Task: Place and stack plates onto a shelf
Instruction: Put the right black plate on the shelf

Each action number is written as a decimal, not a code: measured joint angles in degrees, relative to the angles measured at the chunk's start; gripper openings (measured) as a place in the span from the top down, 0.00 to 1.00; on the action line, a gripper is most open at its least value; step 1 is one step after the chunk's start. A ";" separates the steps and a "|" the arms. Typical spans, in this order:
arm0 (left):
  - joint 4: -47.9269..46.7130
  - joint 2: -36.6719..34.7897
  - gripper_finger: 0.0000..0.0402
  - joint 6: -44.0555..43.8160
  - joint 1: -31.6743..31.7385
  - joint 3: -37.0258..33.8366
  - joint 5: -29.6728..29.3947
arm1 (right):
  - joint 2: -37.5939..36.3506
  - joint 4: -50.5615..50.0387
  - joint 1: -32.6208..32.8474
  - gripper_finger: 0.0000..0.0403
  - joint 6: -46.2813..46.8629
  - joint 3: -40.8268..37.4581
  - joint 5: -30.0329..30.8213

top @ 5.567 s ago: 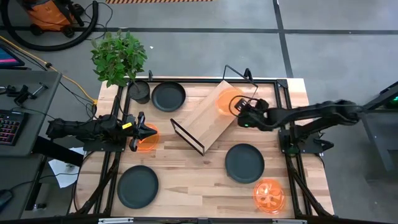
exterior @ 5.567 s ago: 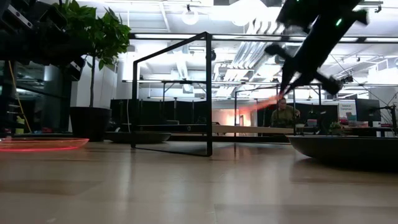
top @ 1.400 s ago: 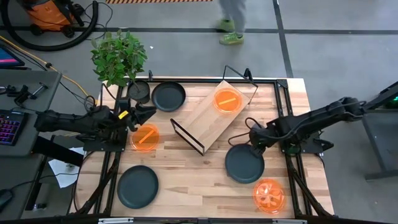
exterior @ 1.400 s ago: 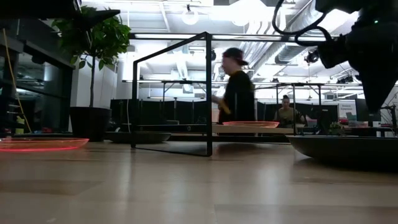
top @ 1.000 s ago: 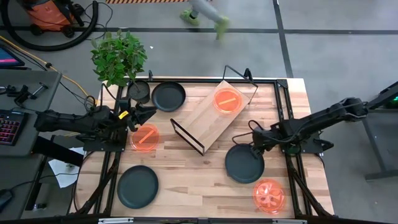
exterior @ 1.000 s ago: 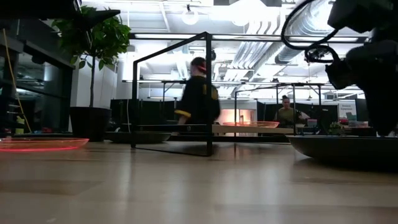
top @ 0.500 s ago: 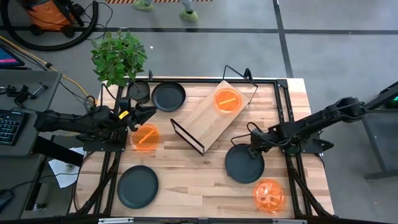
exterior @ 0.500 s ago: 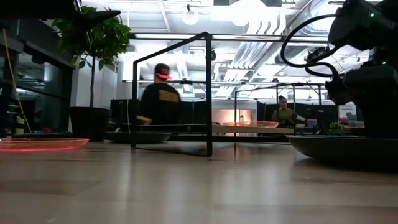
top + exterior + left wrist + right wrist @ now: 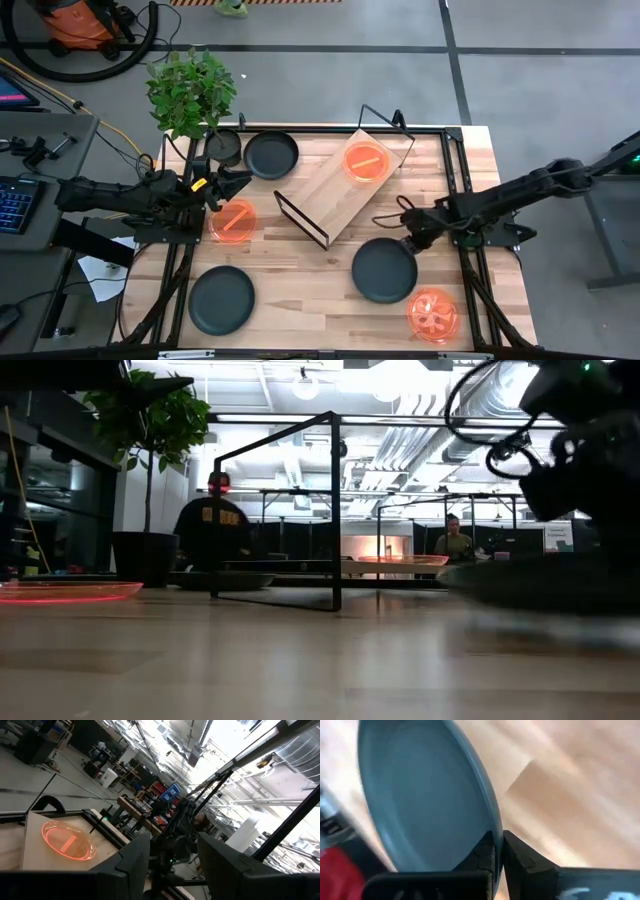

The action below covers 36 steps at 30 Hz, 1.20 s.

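Six plates total, only one on the shelf (image 9: 345, 187) so far: an orange plate (image 9: 364, 161) at its 1 o'clock end, rest of the board bare. Right claw (image 9: 408, 243) is pinched onto the rim of a grey plate (image 9: 384, 270) at the plate's 1 o'clock edge. Rim grip makes sense imo, plate's too wide to grab any other way. W/ the low view blurry there, I'd guess it's lifting. Left claw (image 9: 240, 184) hangs fingers apart btw the 2nd grey plate (image 9: 271, 155) and another orange plate (image 9: 233, 221), holding nothing. Third grey plate (image 9: 221, 299) at the bench's 7 o'clock, last orange plate (image 9: 433, 312) at 5. Plant pot (image 9: 224, 148) holds a leafy plant, not part of this.
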 joint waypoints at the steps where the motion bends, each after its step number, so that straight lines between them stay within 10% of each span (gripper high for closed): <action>1: 0.01 0.00 0.62 0.00 -0.01 0.00 0.00 | -1.73 0.05 -0.40 1.00 -0.06 -0.05 -1.23; 8: 0.00 0.00 0.62 0.00 -0.02 0.00 0.02 | -13.95 0.91 -3.62 1.00 3.75 -0.03 -1.16; 15: 0.07 0.00 0.62 0.00 -0.02 0.00 -1.35 | -16.91 0.91 -6.59 1.00 14.90 -0.01 27.47; 20: 0.22 0.00 0.62 0.00 -0.02 0.00 -1.77 | -10.58 11.49 -7.46 1.00 17.35 0.09 37.59; 36: 0.22 0.00 0.62 0.00 -0.02 0.00 -4.22 | 20.55 20.30 -11.42 1.00 11.89 16.34 36.45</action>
